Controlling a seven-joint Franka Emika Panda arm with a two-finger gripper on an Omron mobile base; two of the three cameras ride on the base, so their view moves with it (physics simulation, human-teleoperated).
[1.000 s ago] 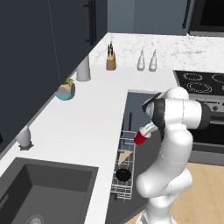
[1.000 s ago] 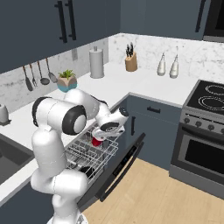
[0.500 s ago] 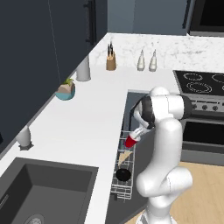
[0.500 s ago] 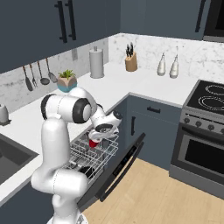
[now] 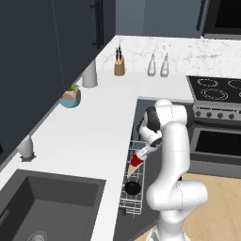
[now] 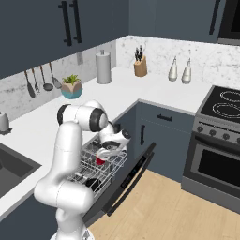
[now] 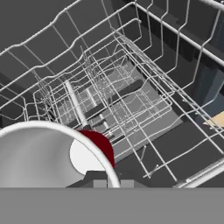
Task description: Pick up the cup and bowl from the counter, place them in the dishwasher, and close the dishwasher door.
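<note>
No brand, label or readable writing is showing on any item.

The claw is sitting low over the pulled-out white wire rack of the dishwasher, fingers pressed together and pinching the cup at its white rim. In the left base view the red cup is hanging at about 7 o'clock from the claw, tilted, base pointing down toward the rack. In the right base view the cup is lying below and left of the claw, at about 7 o'clock, inside the rack outline. In the hand view the cup is occupying the lower left, white inside facing the camera, red wall showing at its 3 o'clock edge, rack wires spreading behind it. Whether the cup base is touching the wires cannot be told.

The bowl is resting in the rack, at 6 o'clock from the cup and apart from it.

The dishwasher door is hanging open, tilted down toward the wooden floor.

The bench is carrying a planter, a white cylinder, a knife block and two bottles.
</note>
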